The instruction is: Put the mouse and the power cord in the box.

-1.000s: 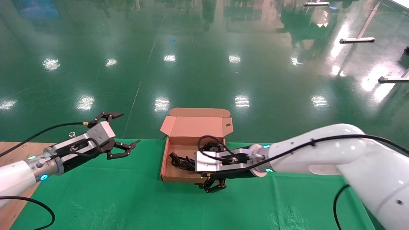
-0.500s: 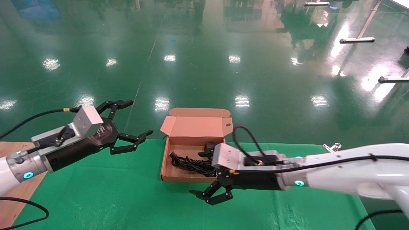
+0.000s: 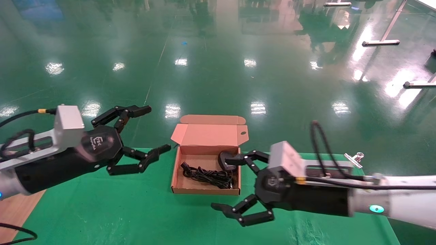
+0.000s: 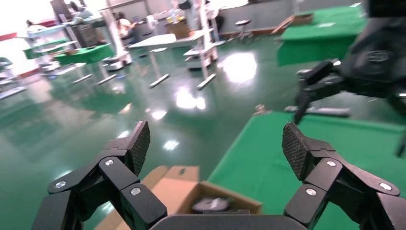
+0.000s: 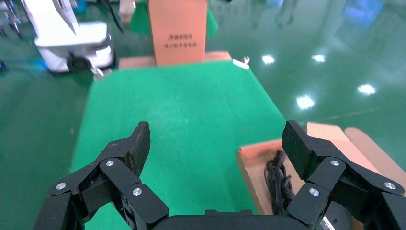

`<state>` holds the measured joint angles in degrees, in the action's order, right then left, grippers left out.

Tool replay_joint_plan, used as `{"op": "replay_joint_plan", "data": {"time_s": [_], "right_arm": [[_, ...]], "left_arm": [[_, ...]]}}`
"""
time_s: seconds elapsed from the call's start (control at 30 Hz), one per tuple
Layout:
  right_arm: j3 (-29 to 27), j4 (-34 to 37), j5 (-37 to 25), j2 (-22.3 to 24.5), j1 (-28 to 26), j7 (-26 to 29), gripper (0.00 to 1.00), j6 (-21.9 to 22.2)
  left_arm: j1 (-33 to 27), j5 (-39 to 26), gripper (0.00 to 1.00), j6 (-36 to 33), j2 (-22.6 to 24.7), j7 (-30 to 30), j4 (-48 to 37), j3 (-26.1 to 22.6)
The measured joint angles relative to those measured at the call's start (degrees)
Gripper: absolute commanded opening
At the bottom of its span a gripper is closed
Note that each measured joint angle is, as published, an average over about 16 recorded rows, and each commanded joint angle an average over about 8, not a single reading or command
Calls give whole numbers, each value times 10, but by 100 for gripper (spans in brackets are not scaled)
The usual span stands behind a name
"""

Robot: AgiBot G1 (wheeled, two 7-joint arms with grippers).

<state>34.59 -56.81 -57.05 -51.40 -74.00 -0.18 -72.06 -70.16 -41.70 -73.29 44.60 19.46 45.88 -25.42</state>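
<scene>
The brown box [image 3: 204, 191] stands open at the table's far edge, its lid [image 3: 211, 136] tilted back. Inside lies the black power cord [image 3: 206, 177], with the mouse [image 3: 222, 163] in the far right corner, partly behind a finger. My right gripper [image 3: 223, 182] hovers open just right of the box, holding nothing. My left gripper [image 3: 155, 129] hangs open and empty above the cloth left of the box. The left wrist view shows the left gripper [image 4: 216, 143], the box [image 4: 186, 189] and the mouse [image 4: 210, 205]. The right wrist view shows the right gripper [image 5: 215, 143], the box [image 5: 249, 165] and the cord [image 5: 279, 184].
A metal clip [image 3: 354, 158] lies on the green cloth at the far right. Bare wood [image 3: 17, 211] shows at the table's left end. The far edge drops to the green floor behind the box. A tall carton [image 5: 177, 28] stands beyond the table's left end.
My right gripper has drawn back out of the box towards the right and risen, open. My left gripper has lifted and swung nearer the box's left side.
</scene>
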Motion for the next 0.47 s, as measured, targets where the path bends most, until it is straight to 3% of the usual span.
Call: {"op": "replay_joint_plan", "data": {"time_s": [0.23, 0.47], "right_arm": [[-57, -52, 47, 51, 38, 34, 100, -42], [-86, -78, 71, 76, 58, 51, 100, -63]], "left_arm": [[26, 0, 100, -37, -29, -91, 83, 28], [39, -1, 100, -56, -43, -136, 125, 42]]}}
